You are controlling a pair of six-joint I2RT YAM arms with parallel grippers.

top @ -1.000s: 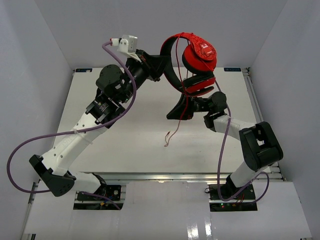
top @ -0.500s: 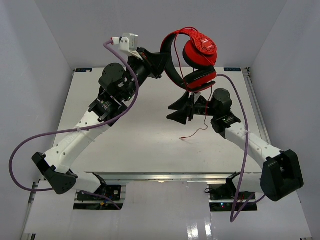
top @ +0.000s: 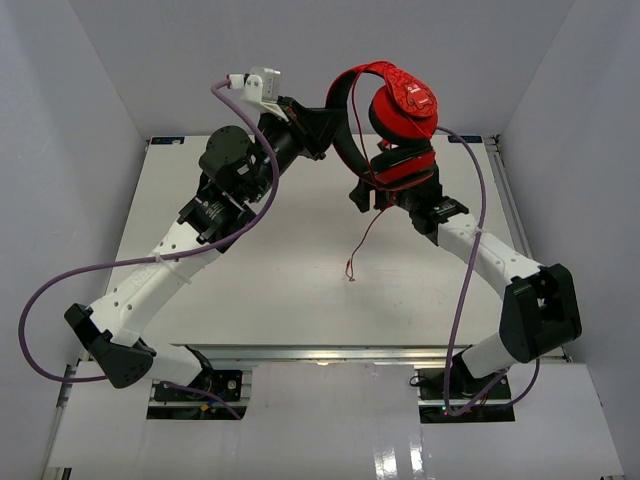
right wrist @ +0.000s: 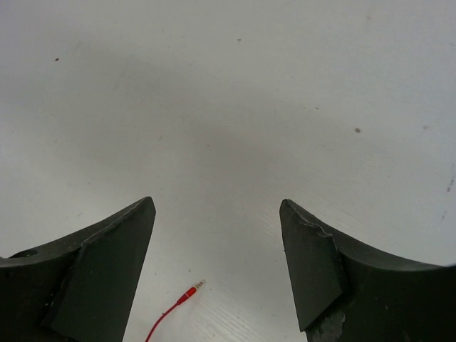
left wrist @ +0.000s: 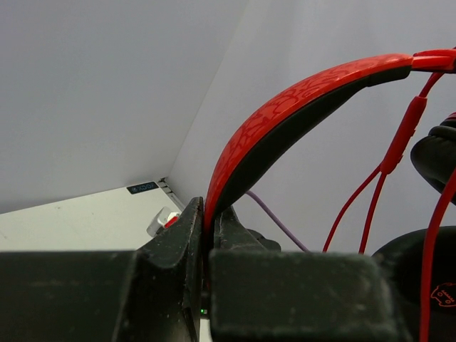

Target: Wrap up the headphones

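Note:
The red headphones (top: pixel 402 103) hang in the air over the back of the table. My left gripper (top: pixel 322 127) is shut on the headband (left wrist: pixel 299 107), which runs up from between its fingers (left wrist: pixel 208 214). The thin red cable (top: pixel 366 230) loops around the ear cups and hangs loose, its plug (top: pixel 348 277) just above the table. In the right wrist view the plug (right wrist: pixel 196 288) lies low between the fingers. My right gripper (top: pixel 372 193) sits right under the lower ear cup, open (right wrist: pixel 217 214), with only the plug and bare table in view between its fingers.
The white table (top: pixel 250 270) is walled in grey on three sides. Thick purple arm cables (top: pixel 60 290) (top: pixel 470 250) loop off both arms. The left arm reaches high across the back left.
My right gripper has opened wide, with no cable in it, and swung down and back to just under the ear cups. The cable end now dangles free. The left grip has not changed.

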